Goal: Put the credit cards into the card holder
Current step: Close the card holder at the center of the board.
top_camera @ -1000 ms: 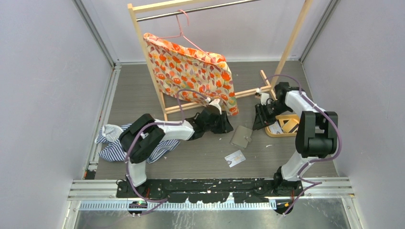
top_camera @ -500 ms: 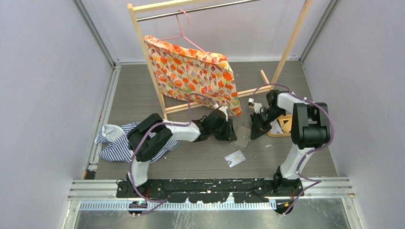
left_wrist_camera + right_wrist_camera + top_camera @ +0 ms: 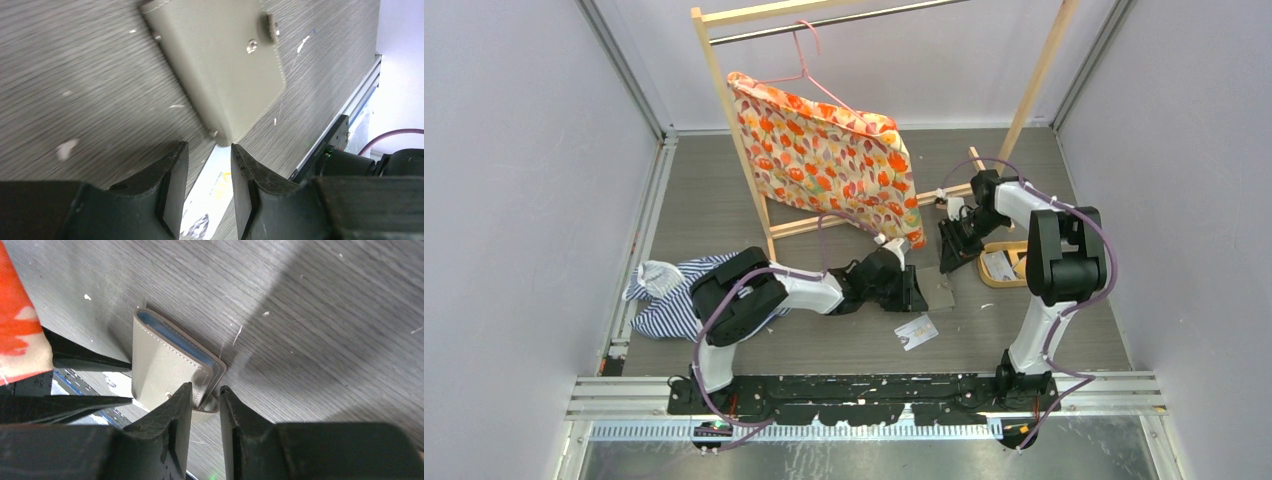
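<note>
The taupe card holder (image 3: 938, 293) lies folded shut on the floor between my two grippers. In the left wrist view the card holder (image 3: 220, 70) shows its snap, just beyond my open left gripper (image 3: 209, 150). A white credit card (image 3: 212, 197) lies on the floor below the gap between the fingers; it also shows in the top view (image 3: 915, 331). In the right wrist view the holder (image 3: 160, 370) shows a blue sleeve edge. Its snap tab (image 3: 206, 413) sits between the tips of my narrowly open right gripper (image 3: 204, 390). Another pale card (image 3: 999, 266) lies in the wooden tray.
The oval wooden tray (image 3: 986, 279) sits right of the holder, partly under my right arm. A wooden clothes rack with a floral garment (image 3: 824, 150) stands behind, its base bar (image 3: 944, 192) near my right gripper. A striped cloth (image 3: 664, 295) lies at the left.
My left gripper has moved right and nearer, up to the holder's left edge. My right gripper has moved down at the holder's far right side.
</note>
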